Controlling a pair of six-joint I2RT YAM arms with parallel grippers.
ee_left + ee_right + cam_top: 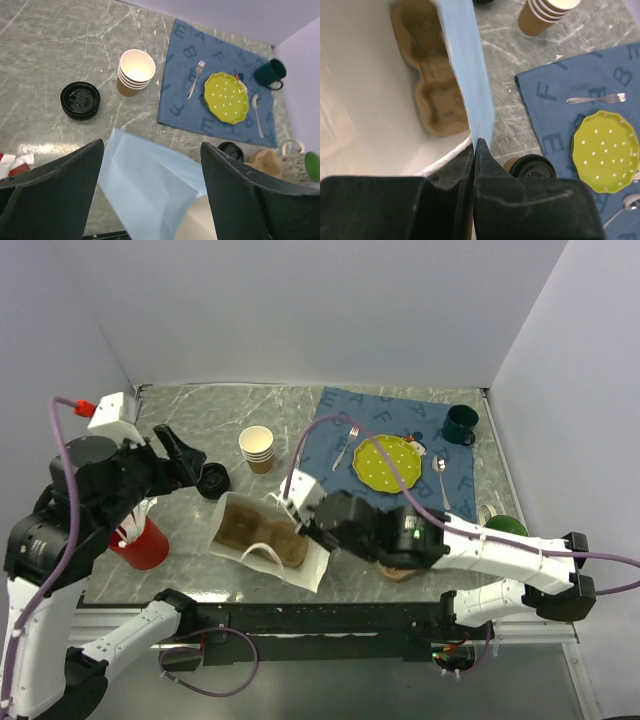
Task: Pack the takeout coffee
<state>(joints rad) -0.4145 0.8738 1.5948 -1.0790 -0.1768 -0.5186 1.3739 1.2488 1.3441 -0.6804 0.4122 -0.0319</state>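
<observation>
The takeout coffee [532, 167], a brown cup under a black lid, stands on the table just right of the white paper bag [268, 562]; it also shows in the left wrist view [230, 150]. In the top view my right arm covers it. A cardboard cup carrier [432, 85] lies inside the bag [470, 75]. My right gripper [478, 143] is shut on the bag's right rim, beside its rope handle. My left gripper [152, 145] hangs open above the bag's left side [150, 185], holding nothing; in the top view it [181, 453] is near the black lids.
A stack of lidless paper cups [257, 449] and stacked black lids [212, 480] sit behind the bag. A blue cloth [330, 430] carries a yellow-green plate [387, 462], fork, spoon and dark green mug [460, 425]. A red cup [142, 543] stands at the left front.
</observation>
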